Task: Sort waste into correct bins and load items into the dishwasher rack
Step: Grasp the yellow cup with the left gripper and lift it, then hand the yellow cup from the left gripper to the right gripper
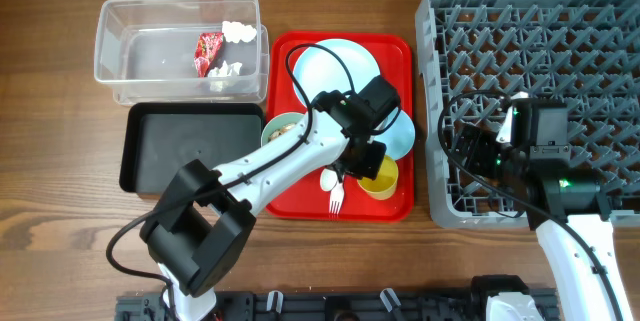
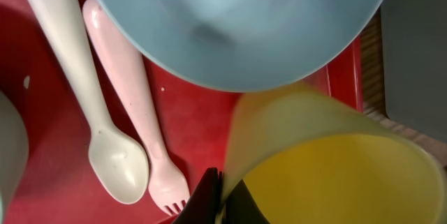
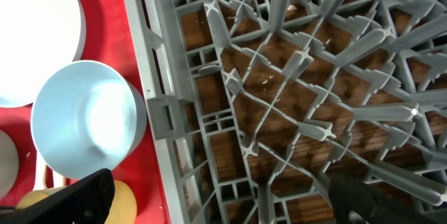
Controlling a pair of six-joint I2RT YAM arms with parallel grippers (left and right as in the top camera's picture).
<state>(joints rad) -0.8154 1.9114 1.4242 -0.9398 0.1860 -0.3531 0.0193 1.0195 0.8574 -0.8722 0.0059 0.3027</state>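
The left gripper (image 2: 222, 199) pinches the rim of the cup (image 2: 335, 168) on the tray (image 1: 395, 51), near the tray's front right corner, while the right gripper (image 3: 223, 195) hangs wide open and empty over the rack (image 1: 530, 21) at the right edge.

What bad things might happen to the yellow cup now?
The left claw seems to pinch only the thin rim of the yellow cup, so the cup might slip or tip. The blue bowl is very close, and the spoon and fork lie nearby on the red tray, so lifting could bump them.
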